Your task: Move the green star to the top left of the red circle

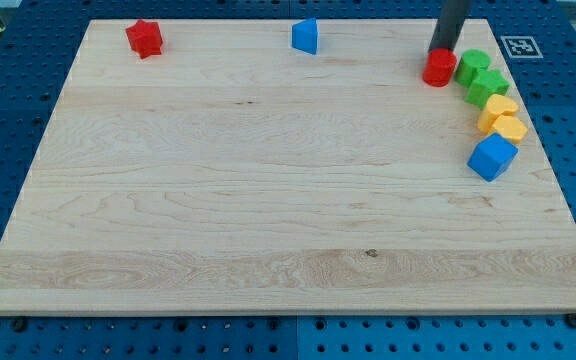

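My tip (pixel 441 50) sits at the top edge of the red circle (pixel 439 68), near the surface's (pixel 268 200) top-right corner. No hand, nothing held. Green star (pixel 488 84) lies right of the circle, beside a green round block (pixel 473 63). Approach step; next, push the red circle down and slightly left.

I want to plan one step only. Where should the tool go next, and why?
Probably my tip should stay at the top edge of the red circle and push it down and slightly left. The star lies right of the circle, beside a green circle, so moving the red circle down puts the star higher relative to it.
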Controlling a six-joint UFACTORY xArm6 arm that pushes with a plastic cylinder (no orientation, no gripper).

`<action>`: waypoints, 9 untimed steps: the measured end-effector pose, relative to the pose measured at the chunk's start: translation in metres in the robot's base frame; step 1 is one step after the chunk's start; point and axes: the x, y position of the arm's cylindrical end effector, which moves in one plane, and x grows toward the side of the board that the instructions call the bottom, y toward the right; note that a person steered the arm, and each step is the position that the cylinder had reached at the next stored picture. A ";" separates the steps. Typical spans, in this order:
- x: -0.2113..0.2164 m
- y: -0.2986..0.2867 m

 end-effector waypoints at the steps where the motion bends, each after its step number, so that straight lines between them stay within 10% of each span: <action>1: 0.021 -0.020; 9: 0.084 -0.045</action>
